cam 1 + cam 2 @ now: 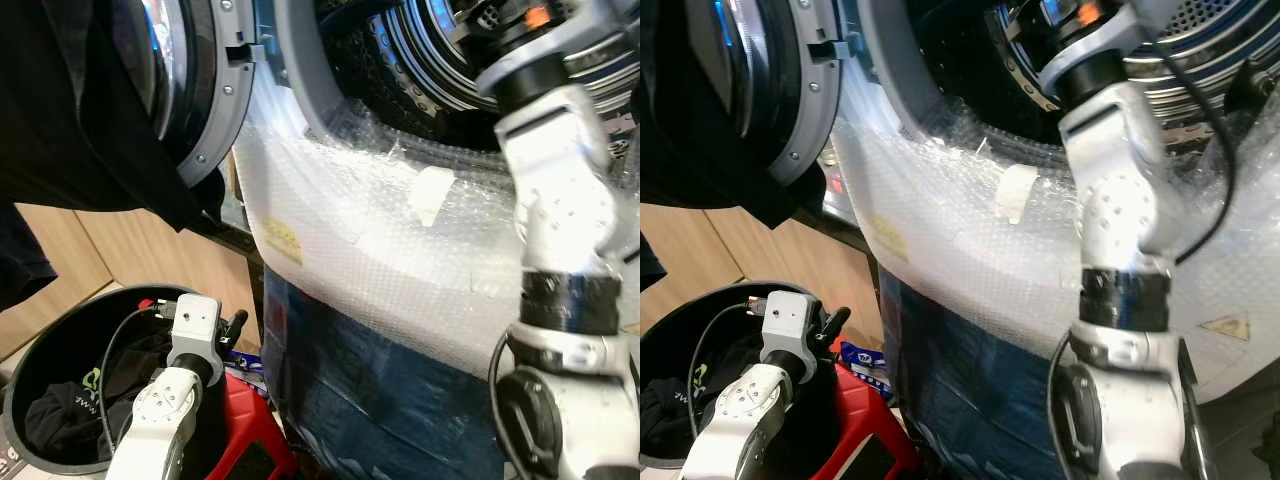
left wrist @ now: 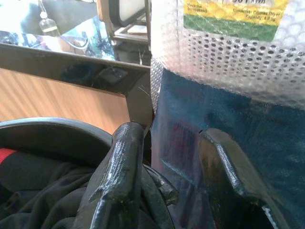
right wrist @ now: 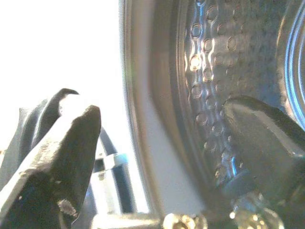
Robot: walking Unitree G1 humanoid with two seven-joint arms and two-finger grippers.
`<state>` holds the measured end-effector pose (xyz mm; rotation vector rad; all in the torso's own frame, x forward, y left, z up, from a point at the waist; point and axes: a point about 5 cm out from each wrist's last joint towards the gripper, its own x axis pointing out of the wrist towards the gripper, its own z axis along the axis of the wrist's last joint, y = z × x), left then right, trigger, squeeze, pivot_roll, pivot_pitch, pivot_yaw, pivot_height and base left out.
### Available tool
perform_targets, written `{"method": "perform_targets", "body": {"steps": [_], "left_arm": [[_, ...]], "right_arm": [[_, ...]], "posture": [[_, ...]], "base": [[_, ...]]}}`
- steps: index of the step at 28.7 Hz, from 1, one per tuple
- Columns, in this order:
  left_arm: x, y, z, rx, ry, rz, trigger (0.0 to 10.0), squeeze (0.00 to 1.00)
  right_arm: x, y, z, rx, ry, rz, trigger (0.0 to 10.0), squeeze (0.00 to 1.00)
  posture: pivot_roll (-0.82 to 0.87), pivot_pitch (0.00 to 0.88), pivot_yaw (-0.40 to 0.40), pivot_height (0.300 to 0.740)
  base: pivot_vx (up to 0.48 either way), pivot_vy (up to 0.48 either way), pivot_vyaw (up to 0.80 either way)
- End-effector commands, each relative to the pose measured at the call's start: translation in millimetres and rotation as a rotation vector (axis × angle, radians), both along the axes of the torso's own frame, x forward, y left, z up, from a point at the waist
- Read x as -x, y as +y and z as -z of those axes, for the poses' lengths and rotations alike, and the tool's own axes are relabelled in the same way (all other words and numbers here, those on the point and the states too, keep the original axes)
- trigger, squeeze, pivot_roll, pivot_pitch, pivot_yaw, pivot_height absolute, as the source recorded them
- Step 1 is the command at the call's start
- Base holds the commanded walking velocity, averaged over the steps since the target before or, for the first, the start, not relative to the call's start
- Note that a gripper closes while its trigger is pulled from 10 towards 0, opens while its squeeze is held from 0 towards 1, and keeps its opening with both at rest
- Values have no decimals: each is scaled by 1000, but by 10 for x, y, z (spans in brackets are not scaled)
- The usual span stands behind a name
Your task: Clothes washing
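Note:
The washing machine's drum (image 1: 420,60) stands open, with its round door (image 1: 215,100) swung to the left. A dark garment (image 1: 70,110) hangs over that door. My right arm (image 1: 560,200) reaches up into the drum mouth. My right gripper (image 3: 162,112) is open, and the perforated drum wall (image 3: 209,62) shows between its fingers. Low on the left, my left gripper (image 2: 169,133) is open at the rim of a black basket (image 1: 30,400). The basket holds dark clothes (image 1: 60,415). Nothing is held in either gripper.
Bubble wrap (image 1: 380,260) covers the machine's front above a blue panel (image 1: 380,400). A red stool (image 1: 250,420) stands between basket and machine. Wooden panelling (image 1: 60,260) runs behind the basket.

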<state>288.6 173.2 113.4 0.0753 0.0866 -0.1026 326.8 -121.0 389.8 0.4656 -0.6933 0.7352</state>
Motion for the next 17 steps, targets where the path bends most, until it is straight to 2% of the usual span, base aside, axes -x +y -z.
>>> {"method": "perform_targets", "body": {"steps": [1, 4, 5, 7, 9, 12, 14, 15, 17], "left_arm": [[3, 8, -8, 10, -13, -5, 10000, 0], [13, 9, -2, 8, -14, -6, 10000, 0], [14, 21, -12, 3, -21, -7, 10000, 0], [7, 58, -28, 3, -28, -21, 10000, 0], [-5, 120, -69, -7, -42, -38, 10000, 0], [-2, 147, -66, -13, -43, -47, 10000, 0], [2, 147, -56, -15, -41, -53, 10000, 0], [7, 137, -51, -12, -41, -55, 10000, 0], [15, 126, -49, 4, -48, -67, 10000, 0]], "right_arm": [[78, 52, 107, 26, 1, -48, 10000, 0], [221, 139, 421, 129, 12, -119, 10000, 0], [305, 206, 646, 187, 48, -195, 10000, 0], [374, 262, 788, 215, 79, -248, 10000, 0], [584, 368, 1051, 303, 68, -363, 10000, 0], [663, 403, 1231, 316, 100, -432, 10000, 0], [705, 404, 1405, 372, 117, -453, 10000, 0], [730, 389, 1575, 404, 154, -472, 10000, 0], [804, 309, 1866, 394, 232, -530, 10000, 0]], "posture": [[138, 34, 3, 740], [157, 10, -4, 740], [167, 6, -10, 740], [165, 0, -7, 740], [159, 8, -5, 740], [149, 7, -1, 740], [148, 9, -7, 740], [159, 12, -15, 740], [163, 9, -18, 740]], "base": [[0, 0, 0], [0, 0, 0], [0, 0, 0], [0, 0, 0], [0, 0, 0], [0, 0, 0], [0, 0, 0], [0, 0, 0], [0, 0, 0]]}}
